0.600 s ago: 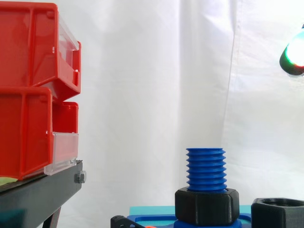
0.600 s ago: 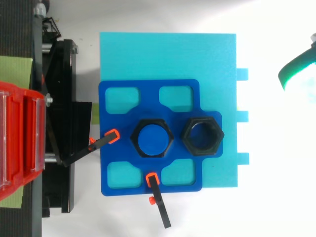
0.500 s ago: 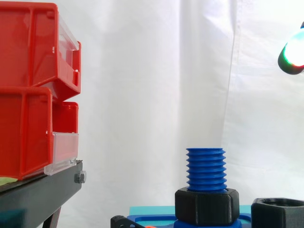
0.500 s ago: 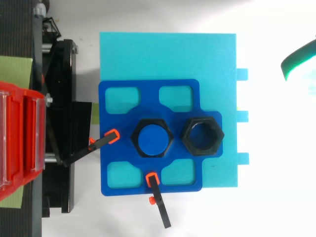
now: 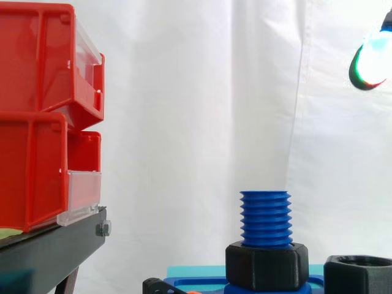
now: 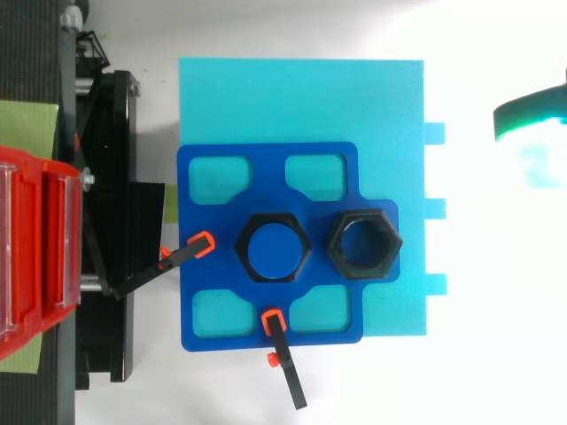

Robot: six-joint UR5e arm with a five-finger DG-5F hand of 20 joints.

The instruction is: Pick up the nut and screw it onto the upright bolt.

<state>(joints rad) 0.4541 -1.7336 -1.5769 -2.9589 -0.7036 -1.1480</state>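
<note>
Trouble could come when the hand [image 5: 370, 56] goes down for the nut [image 6: 363, 243]. The bolt [image 5: 264, 217] stands just beside the nut, so I think a hand that comes in low or off to one side could bump the bolt or push the nut away. Another nut [image 5: 266, 264] already sits round the foot of the bolt. It looks the same, so the hand could go for the wrong one. If the nut goes onto the bolt tilted, I think the threads could catch crooked and the nut would stick.

The hand is high up near the right edge of the side view, well apart from the nut. A glowing bit of it shows, white with green at its rim. I cannot tell if the hand is spread or curled.

The nut lies flat on the blue plate [image 6: 202, 312], on the side nearer the hand, with its hole facing up. It is black and chunky, with six flat sides and a big round hole. It looks like hard plastic. The bolt is blue, with fat threads and a flat top, and it stands straight up.
</note>
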